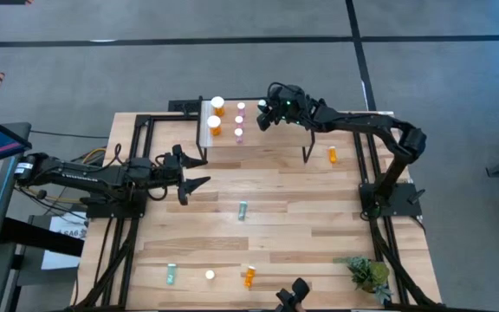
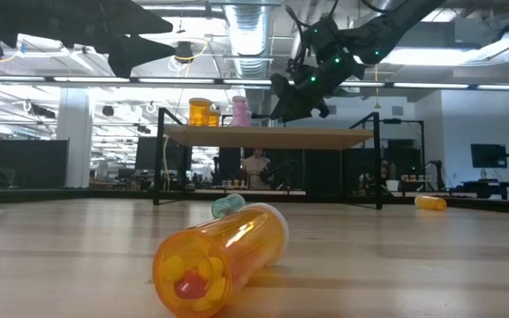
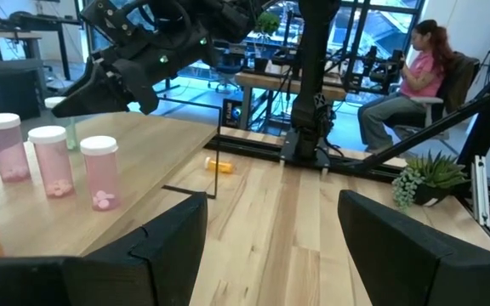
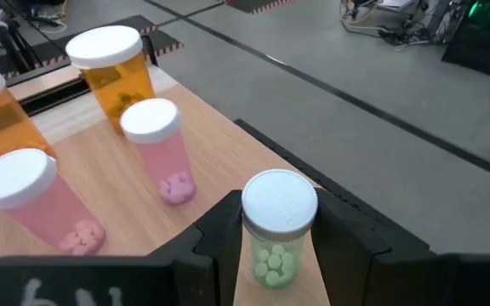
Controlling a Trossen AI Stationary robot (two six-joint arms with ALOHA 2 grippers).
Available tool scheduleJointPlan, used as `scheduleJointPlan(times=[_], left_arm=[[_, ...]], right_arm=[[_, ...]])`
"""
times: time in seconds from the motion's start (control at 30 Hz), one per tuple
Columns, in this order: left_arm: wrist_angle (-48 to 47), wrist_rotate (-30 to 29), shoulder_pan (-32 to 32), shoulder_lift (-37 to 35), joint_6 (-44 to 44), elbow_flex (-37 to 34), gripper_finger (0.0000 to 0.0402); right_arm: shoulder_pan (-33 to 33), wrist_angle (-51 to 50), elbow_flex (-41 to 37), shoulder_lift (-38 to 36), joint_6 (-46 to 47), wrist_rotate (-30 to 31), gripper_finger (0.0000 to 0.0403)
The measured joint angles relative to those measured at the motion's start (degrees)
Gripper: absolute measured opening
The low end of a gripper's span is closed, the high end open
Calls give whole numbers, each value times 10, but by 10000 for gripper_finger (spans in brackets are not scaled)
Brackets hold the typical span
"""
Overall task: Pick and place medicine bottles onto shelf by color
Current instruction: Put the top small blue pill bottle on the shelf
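The right gripper (image 4: 281, 255) hangs over the far edge of the shelf (image 1: 275, 139), its jaws closed on a green bottle (image 4: 276, 228) that stands upright between them, white cap up and pale green pills showing through its side. Just beyond those jaws on the shelf stand two pink bottles (image 4: 162, 150) with white caps, and past these two orange bottles (image 4: 116, 68), the wide kind with big lids (the wrist view cuts off one of each pair at the picture's edge). From above, the held bottle's white cap shows at the gripper's tip, and a third pink bottle (image 1: 238, 134) shows in the row of pink ones.

The left gripper (image 1: 189, 183) hovers above the tabletop (image 1: 319, 217) beside the shelf's near corner, its jaws standing wide with nothing between them. Ahead of them the left wrist view shows the three pink bottles in a row on the shelf.

Other bottles lie on the tabletop, well apart from both sets of jaws: a teal one (image 1: 243, 209) near the middle, an orange one (image 1: 333, 155) under the right arm, and along the near edge another teal one (image 1: 171, 275), one seen only as a white cap (image 1: 210, 275), and an orange one (image 1: 249, 277) on its side. A small green plant (image 1: 369, 273) sits at the near right corner. A seated person (image 3: 411, 85) shows in the room beyond.
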Motion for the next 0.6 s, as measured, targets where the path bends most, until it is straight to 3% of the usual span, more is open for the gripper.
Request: scheduleJointPlan(times=[0.6], left_arm=[[3, 0, 0, 0, -3, 0, 252]], right_arm=[[0, 11, -2, 1, -16, 0, 162]])
